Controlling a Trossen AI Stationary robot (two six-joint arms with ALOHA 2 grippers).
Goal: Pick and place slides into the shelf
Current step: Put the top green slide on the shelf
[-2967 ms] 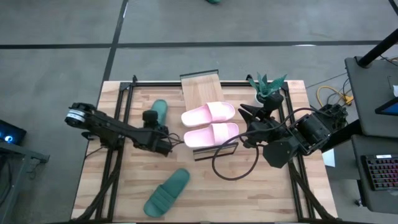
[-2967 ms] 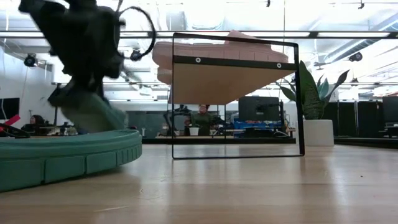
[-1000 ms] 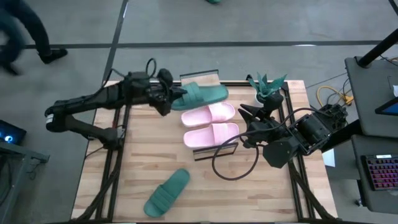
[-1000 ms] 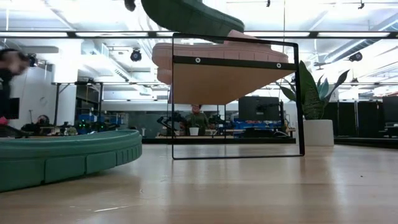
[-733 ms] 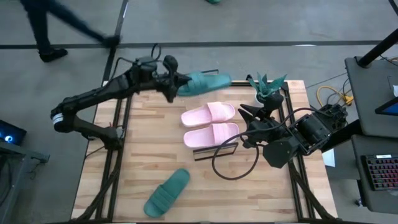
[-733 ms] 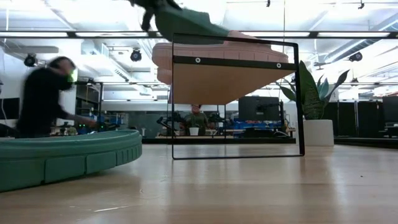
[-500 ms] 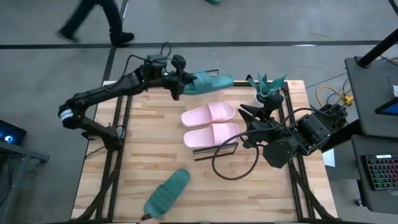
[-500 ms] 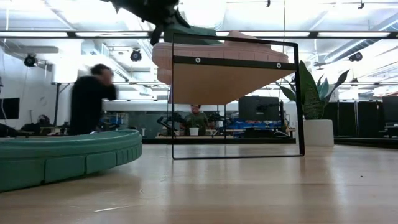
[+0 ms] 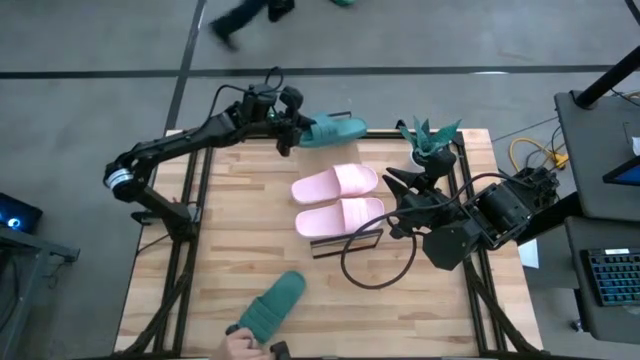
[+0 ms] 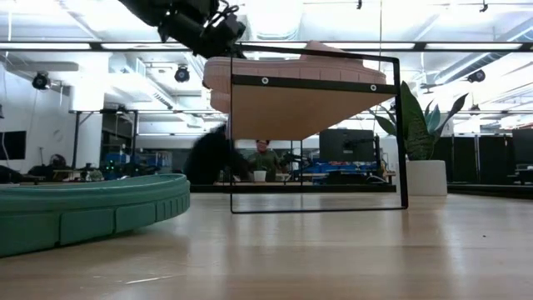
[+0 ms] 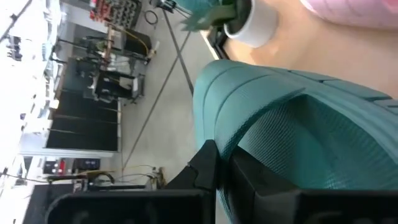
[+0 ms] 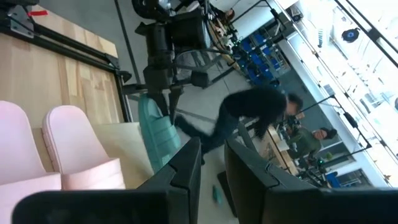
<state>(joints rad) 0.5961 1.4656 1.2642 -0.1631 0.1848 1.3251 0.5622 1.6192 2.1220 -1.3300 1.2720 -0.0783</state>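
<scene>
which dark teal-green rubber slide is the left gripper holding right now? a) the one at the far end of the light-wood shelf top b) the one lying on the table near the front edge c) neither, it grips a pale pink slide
A: the left gripper is shut on the dark teal-green rubber slide at the far end of the light-wood shelf top, beyond the two pale pink slides; the other teal slide lies apart on the table near the front edge.

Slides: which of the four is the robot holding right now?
One green slide, gripped by the left gripper at the shelf's far end. The other green slide and both pink slides lie unheld.
</scene>
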